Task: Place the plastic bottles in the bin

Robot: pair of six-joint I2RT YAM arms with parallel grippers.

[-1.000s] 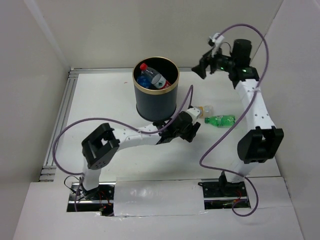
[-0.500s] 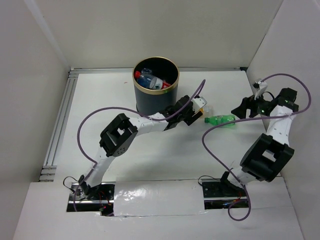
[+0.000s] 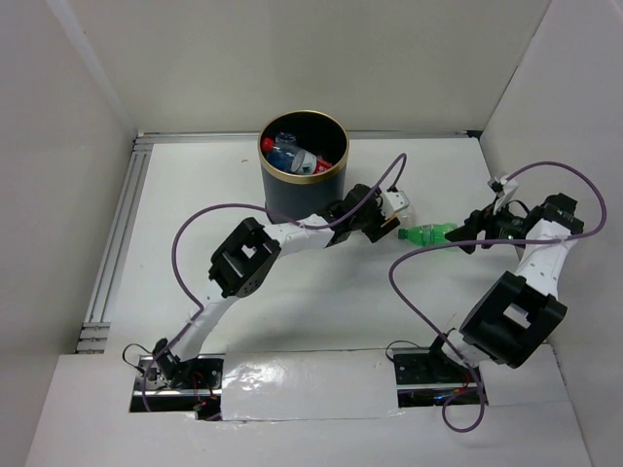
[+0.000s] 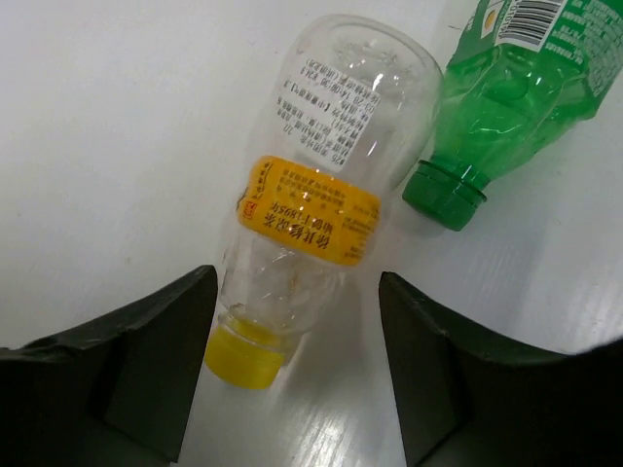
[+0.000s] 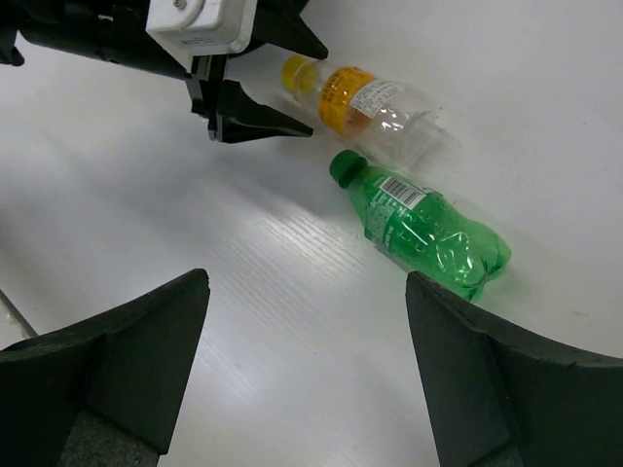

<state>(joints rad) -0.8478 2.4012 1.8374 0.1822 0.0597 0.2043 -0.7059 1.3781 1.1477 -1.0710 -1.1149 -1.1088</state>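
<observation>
The black bin (image 3: pixel 300 199) holds several bottles (image 3: pixel 292 156). The left gripper (image 4: pixel 297 336), jaws spread, straddles the yellow-capped bottle (image 4: pixel 311 209) lying on the table (image 3: pixel 195 224); the right gripper (image 5: pixel 307 341), spread too, hovers near the green bottle (image 5: pixel 423 233) just beside it.

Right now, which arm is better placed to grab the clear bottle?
Left. The left gripper is open, with the cap end of the clear bottle between its fingers. The right gripper, also open, faces the green bottle from farther off.
</observation>
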